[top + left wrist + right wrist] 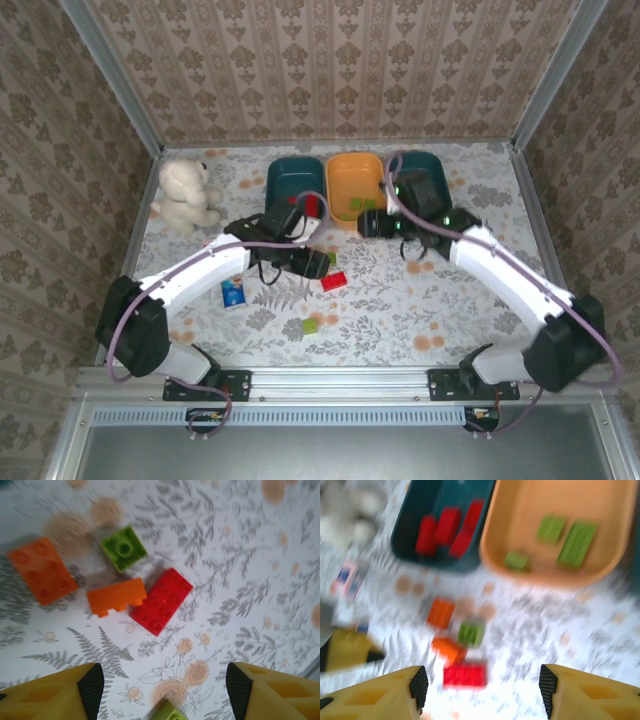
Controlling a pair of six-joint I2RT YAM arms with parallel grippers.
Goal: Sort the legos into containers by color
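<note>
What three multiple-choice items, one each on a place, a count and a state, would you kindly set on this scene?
1. Where do the sorted red bricks lie?
A. on the bare table
B. in a teal tub
C. against the teddy bear

2. How many green bricks lie in the orange tub?
A. one
B. three
C. six

3. How is the left end effector?
A. shut on a red brick
B. shut on the carton
C. open, gripping nothing

Key:
1 B: the red pieces sit inside the teal walls.
2 B: three green pieces show there.
3 C: its fingers stand wide apart.
</note>
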